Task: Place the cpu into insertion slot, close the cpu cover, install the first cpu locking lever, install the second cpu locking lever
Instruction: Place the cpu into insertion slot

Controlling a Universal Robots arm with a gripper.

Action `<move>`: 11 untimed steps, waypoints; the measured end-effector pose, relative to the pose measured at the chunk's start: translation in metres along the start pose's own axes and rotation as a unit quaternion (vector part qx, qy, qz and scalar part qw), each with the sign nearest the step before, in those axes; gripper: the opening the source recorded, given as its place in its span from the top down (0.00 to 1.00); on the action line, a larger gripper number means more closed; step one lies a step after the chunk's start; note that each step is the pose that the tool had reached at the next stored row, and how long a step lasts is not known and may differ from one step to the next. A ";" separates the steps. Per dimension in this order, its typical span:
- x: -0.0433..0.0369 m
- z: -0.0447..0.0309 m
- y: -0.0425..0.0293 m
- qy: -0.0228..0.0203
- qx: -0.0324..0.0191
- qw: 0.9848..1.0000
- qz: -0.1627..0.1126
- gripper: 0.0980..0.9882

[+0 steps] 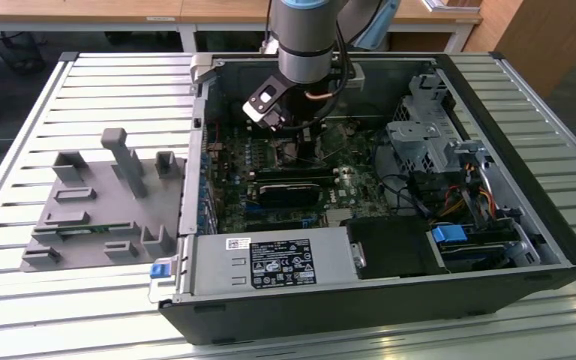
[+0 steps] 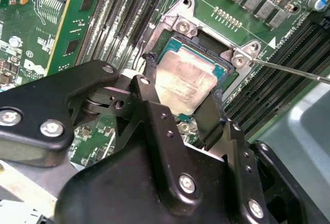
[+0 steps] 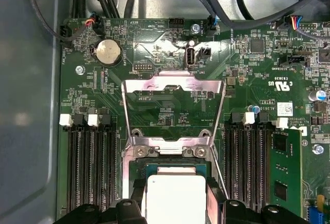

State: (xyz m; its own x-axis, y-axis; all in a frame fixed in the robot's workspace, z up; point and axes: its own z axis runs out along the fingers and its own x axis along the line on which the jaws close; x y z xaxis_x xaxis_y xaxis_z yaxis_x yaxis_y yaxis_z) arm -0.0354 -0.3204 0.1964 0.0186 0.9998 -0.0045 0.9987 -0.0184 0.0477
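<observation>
Grey fixture (image 1: 98, 214): on the exterior view's left, resting on the slatted table (image 1: 68, 315); just beside the open computer case (image 1: 368, 311).
Arm (image 1: 306, 37): in the exterior view I see it come down into the case over the green board (image 1: 358, 191); this view gives me the whole layout, with the drive cage (image 1: 423, 142) to the exterior view's right.
Gripper (image 2: 181, 87): the second wrist view gives me the grasp; the two black fingers (image 2: 150, 72) straddle the cpu (image 2: 186, 79) and sit narrow against two opposite edges, so I read it as gripped.
Cpu, place: over the insertion slot (image 2: 196, 42), inside its metal rim; I cannot tell whether it is fully down.
Cpu, facing: flat, silvery face turned up away from the board; it is square, so no side is the longer one; in the second wrist view its edges run slightly skewed to the slot's rim.
Cpu cover (image 3: 172, 83): the first wrist view gives me this; the frame is swung open, hinged edge at the slot, free edge toward the coin cell (image 3: 108, 52); board shows through its window.
Memory slots (image 3: 87, 172): in the first wrist view they flank the slot on both sides, running parallel to the cover's side rails.
Thin metal rod (image 2: 294, 70): in the second wrist view it runs outward from the slot's corner, lying over the board.
</observation>
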 end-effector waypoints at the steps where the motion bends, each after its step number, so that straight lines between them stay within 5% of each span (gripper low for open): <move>1: 0.0001 0.0003 0.0000 0.000 0.000 1.000 0.000 0.50; 11: 0.0029 0.0017 -0.0004 0.000 0.000 1.000 -0.013 0.50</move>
State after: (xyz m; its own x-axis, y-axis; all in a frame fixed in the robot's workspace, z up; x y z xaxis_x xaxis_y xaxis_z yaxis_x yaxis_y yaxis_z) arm -0.0356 -0.3176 0.1947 -0.0081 1.0000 -0.0048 0.9988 0.0083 0.0476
